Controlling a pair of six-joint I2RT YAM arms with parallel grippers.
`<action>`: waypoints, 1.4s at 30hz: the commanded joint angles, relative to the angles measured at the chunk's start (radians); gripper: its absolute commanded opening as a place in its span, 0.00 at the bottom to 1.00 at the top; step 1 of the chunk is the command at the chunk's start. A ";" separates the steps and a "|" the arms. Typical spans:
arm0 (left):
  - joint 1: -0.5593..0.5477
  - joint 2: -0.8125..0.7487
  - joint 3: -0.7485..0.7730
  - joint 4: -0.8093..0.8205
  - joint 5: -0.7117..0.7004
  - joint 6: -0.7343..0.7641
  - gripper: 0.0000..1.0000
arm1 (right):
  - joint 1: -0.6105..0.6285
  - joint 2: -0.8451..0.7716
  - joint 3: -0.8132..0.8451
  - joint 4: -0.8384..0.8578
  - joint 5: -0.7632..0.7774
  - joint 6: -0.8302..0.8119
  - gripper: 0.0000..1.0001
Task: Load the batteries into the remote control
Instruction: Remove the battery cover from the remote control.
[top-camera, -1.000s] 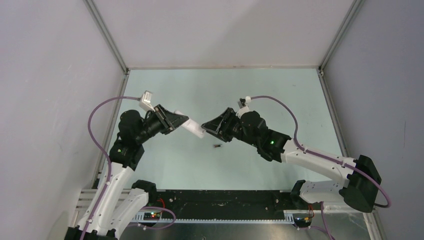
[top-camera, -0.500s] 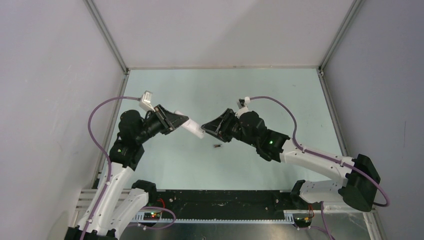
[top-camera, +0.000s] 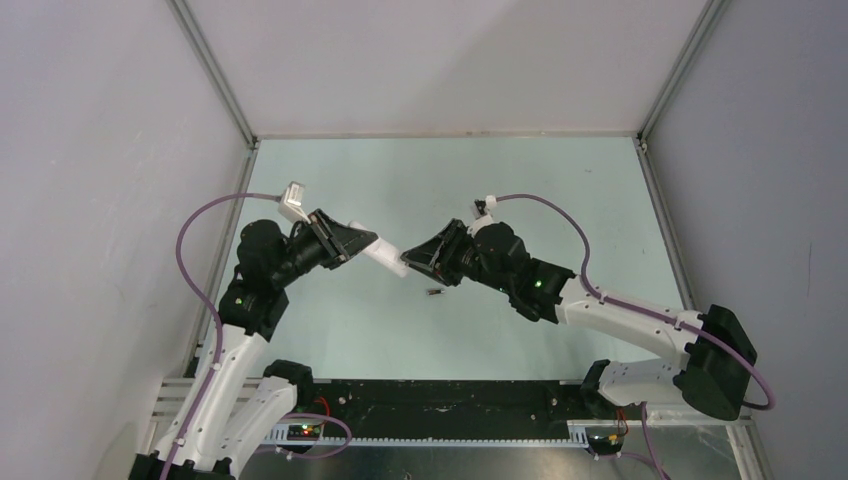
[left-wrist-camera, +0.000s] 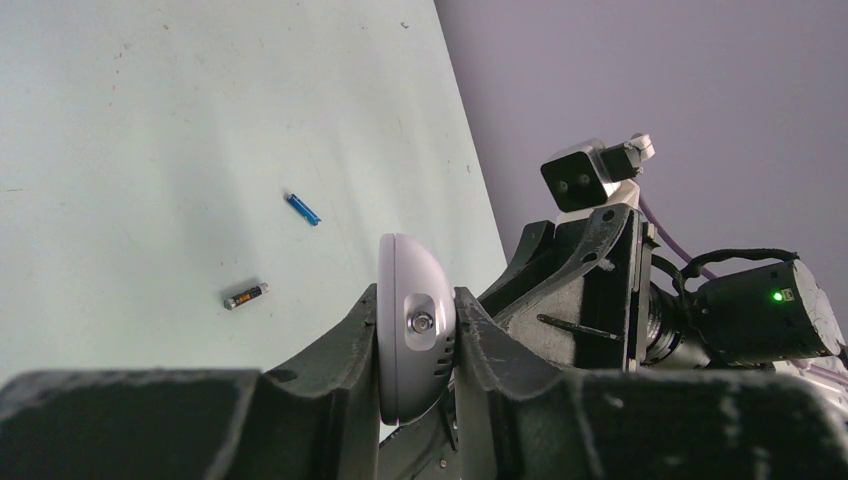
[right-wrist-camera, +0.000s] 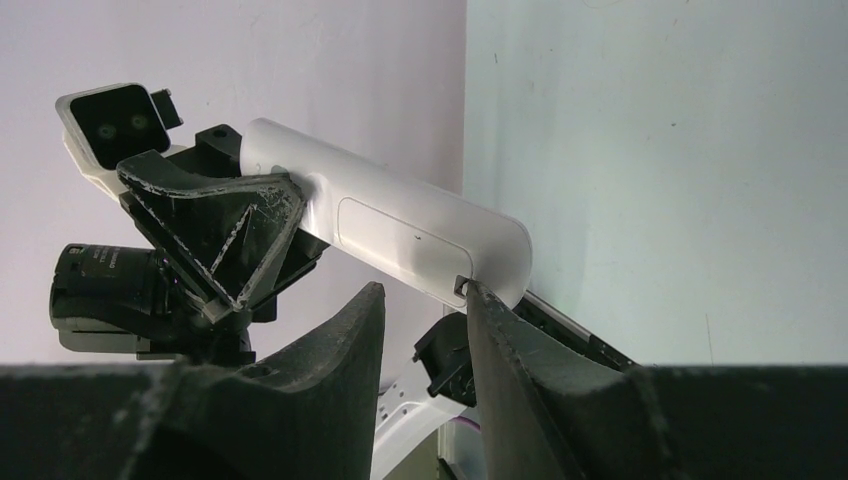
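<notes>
In the middle of the top view, the left gripper (left-wrist-camera: 417, 345) is closed tight on the remote control (left-wrist-camera: 404, 285) and holds it above the table (left-wrist-camera: 150, 120). The right gripper (right-wrist-camera: 422, 300) has its jaws partly open with nothing between them, and one fingertip (right-wrist-camera: 478, 300) touches the lower edge of the remote control's free end. The blue battery (left-wrist-camera: 303, 209) and the dark battery (left-wrist-camera: 245, 295) lie apart on the table, left of centre in the left wrist view.

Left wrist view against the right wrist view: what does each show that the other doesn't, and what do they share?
Only the left wrist view: the blue battery and the dark battery, lying apart on the table. Only the right wrist view: the long side of the remote control, with its panel outline. Both: the remote control, clamped in the left tool.
</notes>
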 joint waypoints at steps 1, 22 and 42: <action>-0.004 -0.007 0.013 0.030 0.017 0.008 0.00 | 0.004 0.010 0.013 0.014 -0.005 0.014 0.40; -0.005 -0.007 0.005 0.032 0.044 -0.020 0.00 | -0.010 0.060 0.013 0.127 -0.066 0.024 0.36; -0.004 -0.002 -0.010 0.031 0.031 -0.004 0.00 | -0.013 0.066 0.013 0.237 -0.063 0.034 0.37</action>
